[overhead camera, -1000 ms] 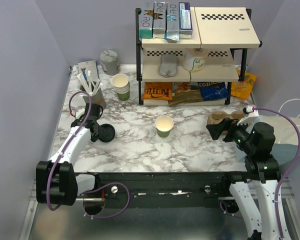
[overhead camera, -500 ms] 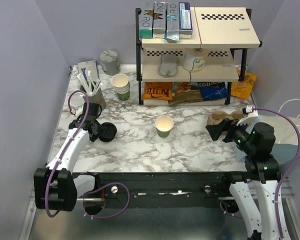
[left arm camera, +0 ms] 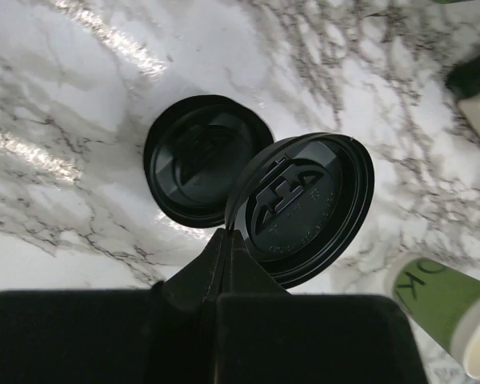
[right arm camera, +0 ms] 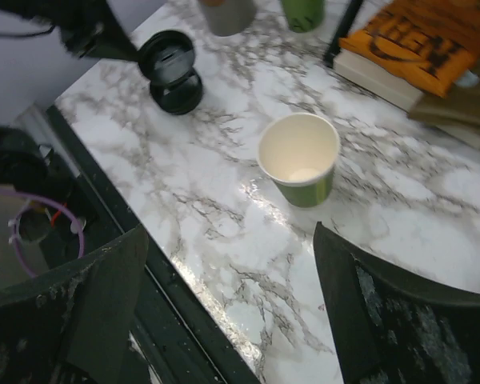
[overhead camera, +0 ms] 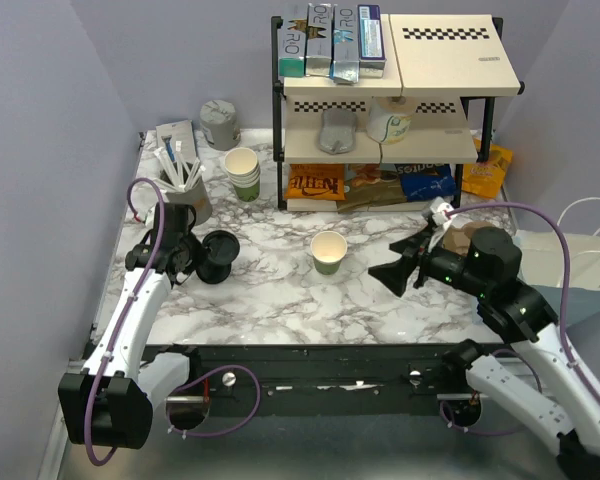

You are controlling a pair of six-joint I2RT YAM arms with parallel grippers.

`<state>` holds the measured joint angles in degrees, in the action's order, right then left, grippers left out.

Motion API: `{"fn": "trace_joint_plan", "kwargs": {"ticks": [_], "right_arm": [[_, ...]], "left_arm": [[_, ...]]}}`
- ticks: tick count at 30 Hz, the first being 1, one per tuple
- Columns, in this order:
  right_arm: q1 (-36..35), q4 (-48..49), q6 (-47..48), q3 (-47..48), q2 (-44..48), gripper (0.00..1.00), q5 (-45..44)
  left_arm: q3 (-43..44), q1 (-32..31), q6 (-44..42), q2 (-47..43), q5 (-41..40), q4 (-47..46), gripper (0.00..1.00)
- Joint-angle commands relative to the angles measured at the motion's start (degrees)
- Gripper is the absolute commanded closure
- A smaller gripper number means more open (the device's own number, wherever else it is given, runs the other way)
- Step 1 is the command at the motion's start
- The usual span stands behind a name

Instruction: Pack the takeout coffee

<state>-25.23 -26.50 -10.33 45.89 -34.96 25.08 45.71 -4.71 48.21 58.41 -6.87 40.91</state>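
The takeout coffee cup, green-sided and cream inside, stands lidless mid-table; it also shows in the right wrist view and low right in the left wrist view. My left gripper is shut on the rim of a round black lid, held tilted just above the marble. A second black lid lies flat under and beside it. My right gripper is open and empty, a short way right of the cup and pointing at it.
A stack of lidless cups and a holder of stirrers stand at the back left, with a grey can behind. A black shelf rack fills the back. A cardboard cup carrier sits behind my right arm.
My left gripper has closed on the top lid and lifted it, tilted, off the one below. My right arm has swung left from the carrier toward the cup, still open.
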Motion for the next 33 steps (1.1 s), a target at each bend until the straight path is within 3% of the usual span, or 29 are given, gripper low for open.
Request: {"fn": "trace_joint_plan", "kwargs": {"ticks": [1,3,6,9,13,22,28,33], "right_arm": [[-17.8,9.5,18.3,4.4,-6.0,0.10,-9.1],[-28.2,12.4,27.3,4.7,-10.0,0.10,-12.8],[-36.3,16.7,40.4,7.0,-14.9,0.09,-15.4],[-40.8,19.4,49.8,8.3,-20.9,0.09,-18.9],[-43.7,25.4,63.5,7.5,-26.6,0.10,-20.2],[-44.3,26.1,71.9,11.6,-39.1,0.12,-15.9],[-44.3,32.6,72.6,12.1,-43.9,0.21,-16.8],[-44.2,30.5,74.0,13.6,-46.1,0.26,-16.0]], "left_arm": [[5.6,0.2,-0.4,-2.3,13.2,2.9,1.00],[8.0,0.2,-0.8,-1.2,17.8,6.2,1.00],[10.6,0.1,-0.6,1.0,27.1,10.8,1.00],[11.9,0.1,1.0,2.4,34.9,15.8,1.00],[14.2,0.1,1.8,2.6,37.0,21.1,1.00],[17.0,0.0,1.1,3.5,38.6,28.6,1.00],[15.4,-0.1,0.6,4.2,40.0,27.5,1.00],[16.6,0.0,-0.3,4.8,38.1,29.2,1.00]]}}
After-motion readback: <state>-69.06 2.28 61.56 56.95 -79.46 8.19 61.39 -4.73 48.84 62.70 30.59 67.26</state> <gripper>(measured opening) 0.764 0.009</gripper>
